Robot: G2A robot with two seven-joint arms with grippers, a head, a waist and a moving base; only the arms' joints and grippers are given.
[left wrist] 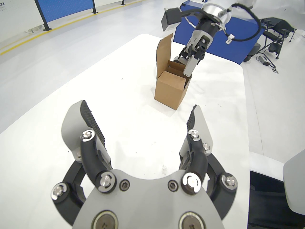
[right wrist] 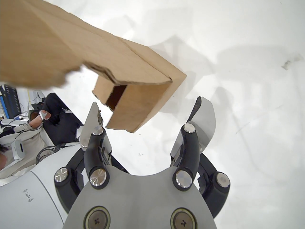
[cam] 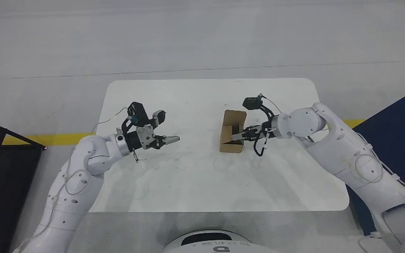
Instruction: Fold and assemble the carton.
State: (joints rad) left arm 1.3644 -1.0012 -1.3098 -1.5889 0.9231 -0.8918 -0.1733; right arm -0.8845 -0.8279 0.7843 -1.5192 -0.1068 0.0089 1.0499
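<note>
Right gripper [cam: 239, 134] at rim of carton [cam: 231, 129], left gripper [cam: 172, 138] well apart.
Top view: carton stands upright on the table [cam: 190, 183], one flap raised. Left wrist view: left gripper spread wide above the table, carton ahead. Right wrist view: right gripper parted, carton's corner between its fingers [right wrist: 202, 113], unclamped.

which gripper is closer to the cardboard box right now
Right. The right gripper is at the box's open top edge; the left gripper hangs over the table, well apart from the box.
</note>
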